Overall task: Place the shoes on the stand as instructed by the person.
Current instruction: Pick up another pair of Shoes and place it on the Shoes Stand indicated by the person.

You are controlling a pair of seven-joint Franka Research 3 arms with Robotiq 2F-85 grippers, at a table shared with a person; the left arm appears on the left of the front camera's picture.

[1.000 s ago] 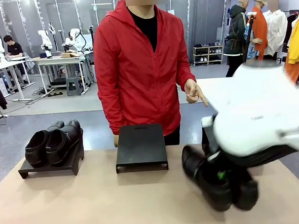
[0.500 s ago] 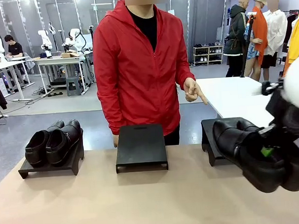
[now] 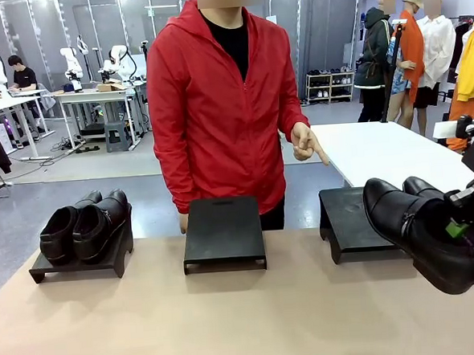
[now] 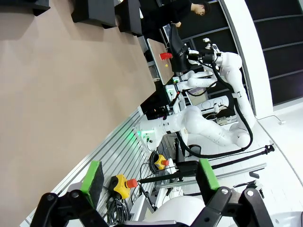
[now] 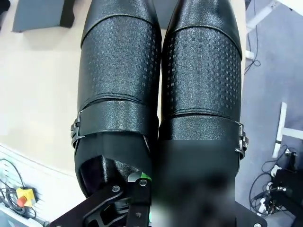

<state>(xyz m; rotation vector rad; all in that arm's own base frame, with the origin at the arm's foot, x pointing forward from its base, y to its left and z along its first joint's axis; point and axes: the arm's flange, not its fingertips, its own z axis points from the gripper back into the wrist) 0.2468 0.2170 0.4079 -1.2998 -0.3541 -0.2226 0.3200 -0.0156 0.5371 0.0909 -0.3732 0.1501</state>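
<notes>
A pair of black shoes (image 3: 421, 226) with buckle straps hangs in the air at the right edge, toes over the right stand (image 3: 354, 219). My right gripper (image 3: 459, 230) is shut on the pair. In the right wrist view the two shoes (image 5: 161, 85) lie side by side, and my right gripper (image 5: 140, 180) pinches their inner walls at the heel end. Another black pair (image 3: 85, 227) rests on the left stand (image 3: 77, 264). The person (image 3: 216, 106) in a red jacket points a hand (image 3: 306, 145) down toward the right stand. My left gripper (image 4: 149, 177) is open above the table (image 4: 47, 94), holding nothing.
A middle stand (image 3: 223, 231) sits bare at the far edge of the tan table (image 3: 150, 328), in front of the person. A white table (image 3: 380, 149) stands behind the right stand. Robot bases and cables (image 4: 189, 127) lie beyond the table's near edge.
My right arm has carried the shoe pair from low over the table's front right up and to the right, beside the right stand. The person's pointing hand stays put.
</notes>
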